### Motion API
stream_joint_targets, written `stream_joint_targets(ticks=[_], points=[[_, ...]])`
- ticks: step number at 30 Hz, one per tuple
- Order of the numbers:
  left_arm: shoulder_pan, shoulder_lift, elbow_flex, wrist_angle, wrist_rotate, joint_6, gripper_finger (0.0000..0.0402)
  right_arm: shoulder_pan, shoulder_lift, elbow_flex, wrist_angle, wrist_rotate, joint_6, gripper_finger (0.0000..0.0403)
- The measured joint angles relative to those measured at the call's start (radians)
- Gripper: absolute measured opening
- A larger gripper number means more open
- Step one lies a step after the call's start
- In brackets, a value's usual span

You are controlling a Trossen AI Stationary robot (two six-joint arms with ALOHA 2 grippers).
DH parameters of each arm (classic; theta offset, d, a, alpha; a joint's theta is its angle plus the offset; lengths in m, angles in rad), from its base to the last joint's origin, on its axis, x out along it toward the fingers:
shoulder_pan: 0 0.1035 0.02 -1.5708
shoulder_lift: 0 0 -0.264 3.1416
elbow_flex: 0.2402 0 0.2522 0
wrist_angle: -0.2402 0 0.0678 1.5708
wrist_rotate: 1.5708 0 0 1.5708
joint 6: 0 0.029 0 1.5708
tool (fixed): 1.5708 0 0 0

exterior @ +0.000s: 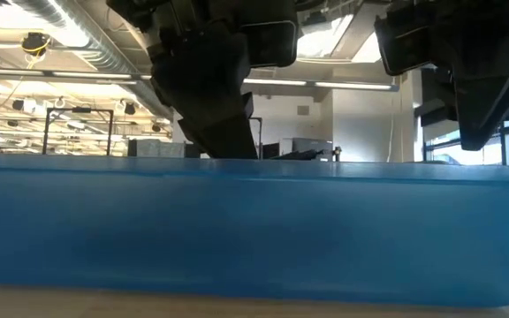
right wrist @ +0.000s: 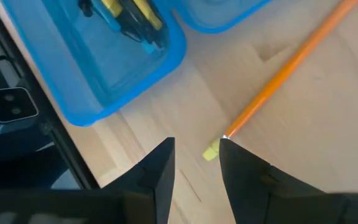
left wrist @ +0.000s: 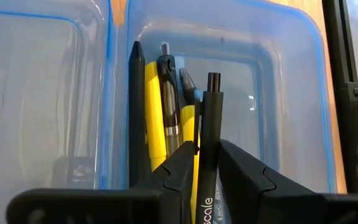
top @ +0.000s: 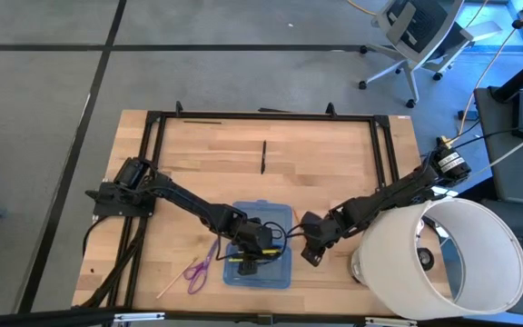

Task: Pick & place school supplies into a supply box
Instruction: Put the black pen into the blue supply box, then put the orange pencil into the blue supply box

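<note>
A: Left hand (left wrist: 205, 171) pinches a black pen (left wrist: 209, 149) over the supply box (left wrist: 291, 74), aligned with the pens and pencils already inside, presumably to lay it alongside.

B: Right hand (right wrist: 196, 163)?

A: Spread, just above the orange pencil (right wrist: 288, 65) on the counter (right wrist: 328, 143), its tip between the fingers, beside the box.

The box (top: 260, 214) is translucent blue with brighter blue rims. Inside it lie yellow pens (left wrist: 155, 112) and a black pencil (left wrist: 135, 106); a black pen (left wrist: 209, 143) carries white lettering. On the pale wood table (top: 334, 154), the scissors (top: 197, 267) are purple, one pencil (right wrist: 291, 62) is orange with a yellow-green eraser, and another pen (top: 263, 156) is black. The drum (top: 443, 259) is white.
</note>
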Motion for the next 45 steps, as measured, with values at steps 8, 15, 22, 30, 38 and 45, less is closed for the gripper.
stream_joint_targets(ticks=[8,15,22,30,38,45], points=[[0.0,0.0,0.0,0.0,0.001,-0.002,0.0074,-0.001,0.025,0.0,-0.03,0.0,0.001,0.0129],[0.0,0.0,0.0,-0.001,-0.005,0.002,0.0074,0.0,0.126,-0.001,0.004,-0.043,0.009,0.0129],[0.002,0.0,0.0,-0.001,-0.027,0.007,0.0075,0.0,0.178,-0.001,0.025,-0.051,0.028,0.0129],[0.014,0.0,0.0,-0.001,-0.034,0.017,0.0075,0.0,0.225,0.003,0.025,-0.044,0.05,0.0129],[0.015,0.0,0.0,-0.001,-0.042,0.038,0.0075,0.002,0.262,0.009,-0.034,-0.003,0.066,0.012],[0.015,0.0,0.0,-0.001,-0.044,0.043,0.0075,0.002,0.262,0.011,-0.124,0.049,0.107,0.0071]])
